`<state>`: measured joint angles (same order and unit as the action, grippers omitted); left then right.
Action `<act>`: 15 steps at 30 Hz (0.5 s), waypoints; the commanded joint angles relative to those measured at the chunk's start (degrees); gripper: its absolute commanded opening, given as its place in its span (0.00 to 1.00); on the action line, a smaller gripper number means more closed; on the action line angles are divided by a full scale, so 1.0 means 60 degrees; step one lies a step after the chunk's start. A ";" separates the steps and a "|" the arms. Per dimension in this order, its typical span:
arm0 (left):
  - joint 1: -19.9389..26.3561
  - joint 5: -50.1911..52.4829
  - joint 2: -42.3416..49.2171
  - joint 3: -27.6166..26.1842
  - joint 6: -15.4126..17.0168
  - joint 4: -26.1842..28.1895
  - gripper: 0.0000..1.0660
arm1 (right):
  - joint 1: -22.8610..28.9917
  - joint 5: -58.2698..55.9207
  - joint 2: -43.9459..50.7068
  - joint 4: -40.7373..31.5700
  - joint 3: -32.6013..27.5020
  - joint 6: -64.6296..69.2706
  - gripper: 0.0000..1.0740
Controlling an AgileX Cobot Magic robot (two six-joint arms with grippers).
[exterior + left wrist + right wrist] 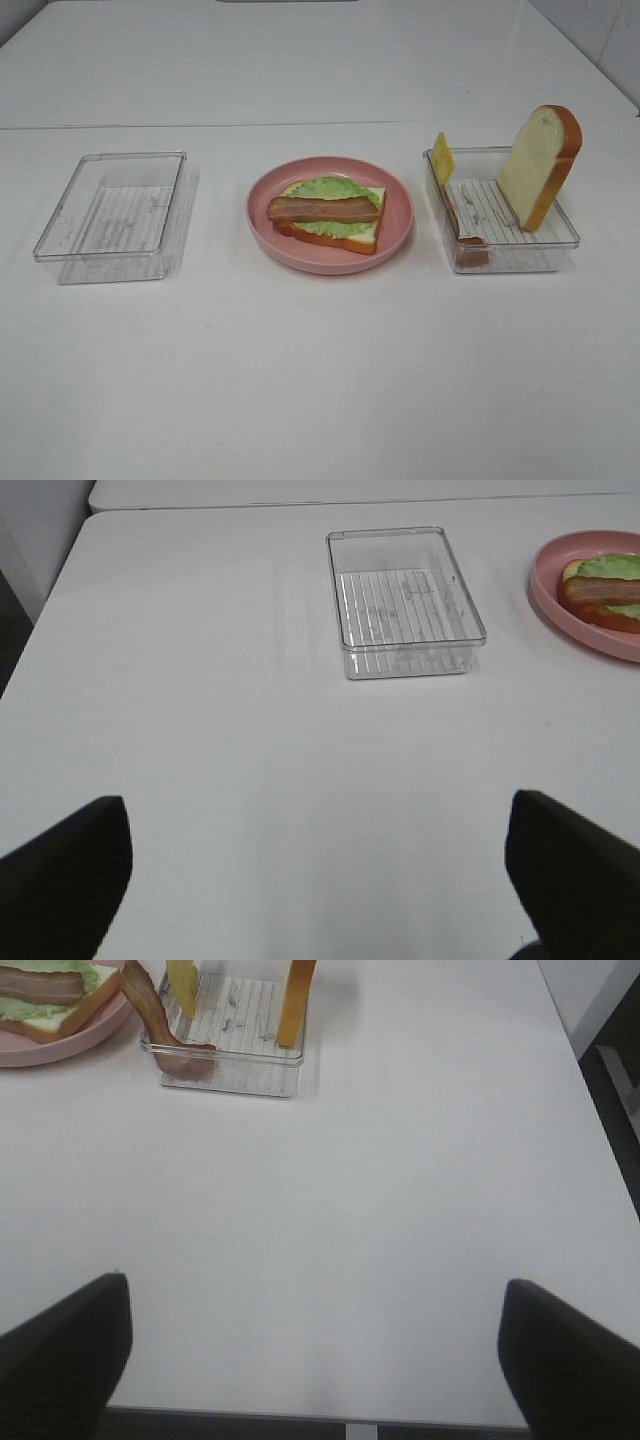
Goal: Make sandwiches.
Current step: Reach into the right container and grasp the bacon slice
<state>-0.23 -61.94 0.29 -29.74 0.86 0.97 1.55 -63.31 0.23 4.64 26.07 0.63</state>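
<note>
On the pink plate (395, 228) lies a stack: a bread slice (350, 239), a green lettuce leaf (330, 190) and a bacon strip (322, 209) on top. It also shows in the left wrist view (605, 590) and right wrist view (45, 990). The right clear tray (520, 250) holds a second bread slice (540, 165) standing upright, a yellow cheese slice (442, 158) leaning on the wall and another bacon strip (465, 235). Neither gripper shows in the high view. The left gripper (320, 880) and right gripper (315, 1355) are open and empty, far from the food.
An empty clear tray (115, 215) stands left of the plate, seen also in the left wrist view (405, 600). The white table's right edge (590, 1160) shows in the right wrist view.
</note>
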 commanded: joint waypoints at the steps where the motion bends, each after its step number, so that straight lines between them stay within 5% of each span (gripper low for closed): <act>1: 0.0019 0.0076 0.0134 0.0019 0.0019 0.0086 0.88 | -0.0048 0.0344 0.0048 0.0057 0.0229 0.0201 0.90; 15: 0.0019 0.0076 0.0134 0.0019 0.0019 0.0086 0.88 | -0.0048 0.3266 -0.3314 -0.0191 0.0611 0.0210 0.90</act>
<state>-0.23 -61.94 0.29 -29.74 0.86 1.15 1.55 -47.67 -15.87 4.35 29.34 1.49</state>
